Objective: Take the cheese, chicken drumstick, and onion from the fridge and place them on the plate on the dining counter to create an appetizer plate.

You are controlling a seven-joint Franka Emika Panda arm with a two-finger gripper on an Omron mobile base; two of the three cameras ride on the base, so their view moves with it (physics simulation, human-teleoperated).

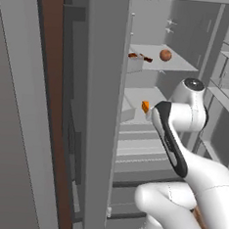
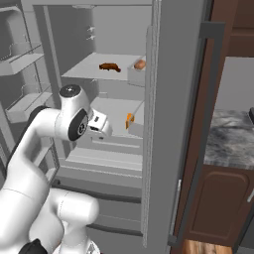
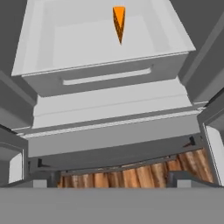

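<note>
Inside the open fridge (image 1: pixel 159 22), pale grey shelves step down to drawers at the bottom, with door racks (image 1: pixel 226 94) on the far side in the left base view. White arm (image 1: pixel 185 117) reaches into the mid-level of the compartment; the hand sits at the front edge of the middle shelf.

Upper shelf (image 2: pixel 99 69): chicken drumstick (image 2: pixel 109 67) lies flat, long axis roughly across the shelf, running left-right in the right base view; which end is the bone end is too small to tell. Onion (image 1: pixel 165 55) rests on the same shelf, well apart from the drumstick. In the right base view it shows just behind a small pale box (image 2: pixel 139 75) at the shelf's edge.

Middle shelf (image 3: pixel 87 39): a shallow white tray-like shelf with raised rim, holding the cheese (image 3: pixel 119 22) alone. In the hand view the wedge stands on edge, its long axis toward the camera, narrow tip pointing down-frame at the hand. In both base views it appears as a small orange sliver near the shelf front.

Pincer (image 2: pixel 104 128): spread wide, pinching nothing, fingers short of the cheese and not touching it.

Below the drawers, a strip of wood floor (image 3: pixel 131 175) shows in the hand view. A grey marbled tabletop (image 2: pixel 230 139) over dark brown cabinets lies to the right of the fridge door.
</note>
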